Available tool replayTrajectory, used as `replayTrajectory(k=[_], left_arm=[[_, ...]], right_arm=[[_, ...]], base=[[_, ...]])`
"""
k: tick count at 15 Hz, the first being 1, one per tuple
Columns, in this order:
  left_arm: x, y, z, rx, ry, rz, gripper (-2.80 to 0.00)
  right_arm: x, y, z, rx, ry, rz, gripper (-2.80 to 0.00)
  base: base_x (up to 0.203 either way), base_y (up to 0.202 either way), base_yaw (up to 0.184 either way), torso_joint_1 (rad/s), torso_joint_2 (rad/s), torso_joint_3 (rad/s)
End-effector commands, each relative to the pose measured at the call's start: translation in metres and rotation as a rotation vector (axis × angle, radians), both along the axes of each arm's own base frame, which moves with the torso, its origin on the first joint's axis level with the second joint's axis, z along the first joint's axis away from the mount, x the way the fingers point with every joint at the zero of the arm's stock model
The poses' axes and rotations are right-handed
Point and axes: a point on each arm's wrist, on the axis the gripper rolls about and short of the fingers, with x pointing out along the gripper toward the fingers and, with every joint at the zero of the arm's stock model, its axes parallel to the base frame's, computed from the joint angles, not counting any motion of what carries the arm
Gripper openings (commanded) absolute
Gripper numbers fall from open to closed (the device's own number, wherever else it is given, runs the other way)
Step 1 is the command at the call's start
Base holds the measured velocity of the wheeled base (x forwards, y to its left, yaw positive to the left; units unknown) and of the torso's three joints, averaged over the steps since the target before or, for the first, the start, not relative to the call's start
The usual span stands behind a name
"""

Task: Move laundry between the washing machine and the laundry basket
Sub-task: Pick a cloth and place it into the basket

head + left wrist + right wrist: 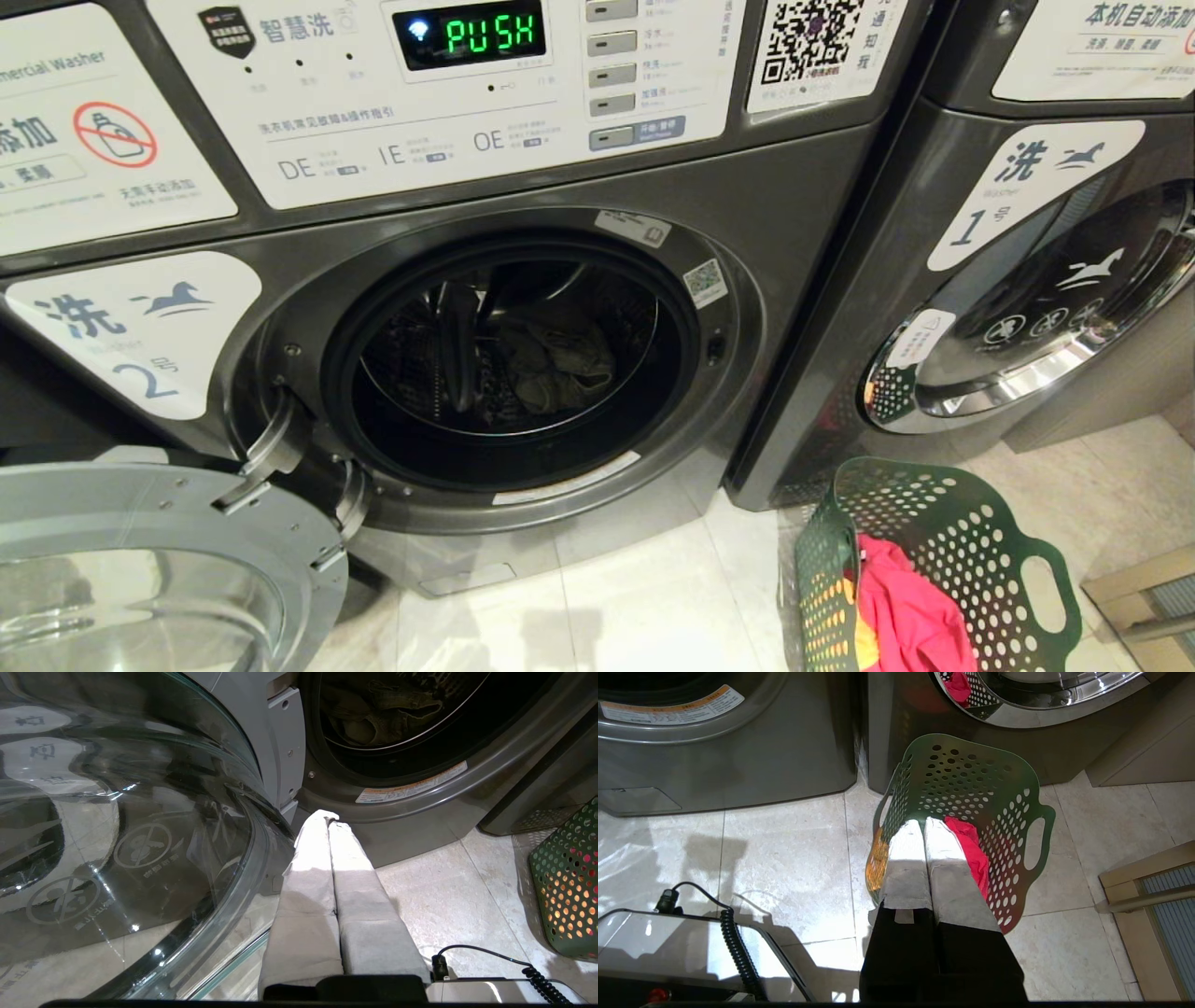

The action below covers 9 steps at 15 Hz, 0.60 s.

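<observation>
Both jaws pressed together and empty: left gripper (328,817) sits beside open washer door (140,826), so reaching grey-green garment (551,359) risks striking it.

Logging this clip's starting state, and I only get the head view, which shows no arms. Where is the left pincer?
Observer: The left pincer is shut and empty. It is low beside the open door and points at the washer below its opening.
Operator: And the right one?
Observer: The right pincer is shut and empty too, aimed down into the basket beside the red garment.
Operator: Is either one touching laundry?
Observer: The left is well clear of the grey-green garment in the drum. For the right and the red garment, I cannot tell.
</observation>
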Motion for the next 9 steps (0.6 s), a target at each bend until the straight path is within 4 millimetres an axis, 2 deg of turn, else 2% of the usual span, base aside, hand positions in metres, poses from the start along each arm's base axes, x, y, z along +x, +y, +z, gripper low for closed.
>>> replayTrajectory(k=[1,9], left_arm=[[0.0000,0.0000,0.0001,0.000,0.000,0.000,-2.80],[0.0000,0.0000,0.0000,0.000,0.000,0.000,-2.80]], right_arm=[[0.0002,0.0000,0.0000,-0.001,0.003,0.001,-2.80],[0.0002,0.0000,0.0000,0.000,0.003,0.000,-2.80]], base=[[0.000,0.000,0.000,0.000,0.00,0.000],[0.000,0.000,0.000,0.000,0.00,0.000]])
